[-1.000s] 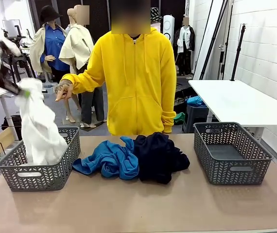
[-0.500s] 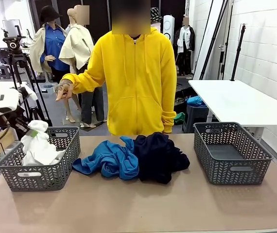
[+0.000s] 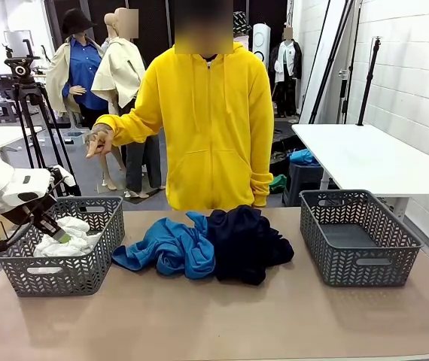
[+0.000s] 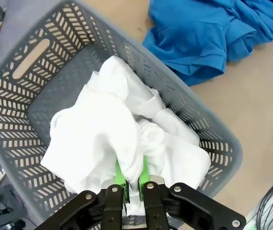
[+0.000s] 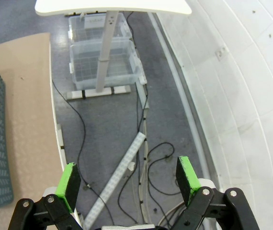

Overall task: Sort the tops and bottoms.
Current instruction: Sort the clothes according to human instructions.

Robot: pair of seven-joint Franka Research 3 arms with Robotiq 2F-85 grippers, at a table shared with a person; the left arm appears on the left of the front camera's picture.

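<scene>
White top (image 4: 103, 139): bunched inside left basket (image 4: 184, 103), one fold pinched between green pads.
Left hand (image 4: 130, 173): clenched on white top, low in that basket.
Blue top (image 3: 171, 247): crumpled mid-surface (image 3: 199, 323), just beside left basket.
Dark bottoms (image 3: 243, 242): heaped, touching blue top's right side.
Right basket (image 3: 357, 259): surface's right end, well apart from the heap.
Right hand (image 5: 128, 179): released, jaws wide, over floor beside the surface edge.

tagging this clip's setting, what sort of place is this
Likely a robotics lab or workshop: a camera tripod stands in the background, a white worktable sits by a painted block wall, and clear storage bins sit under it.
</scene>
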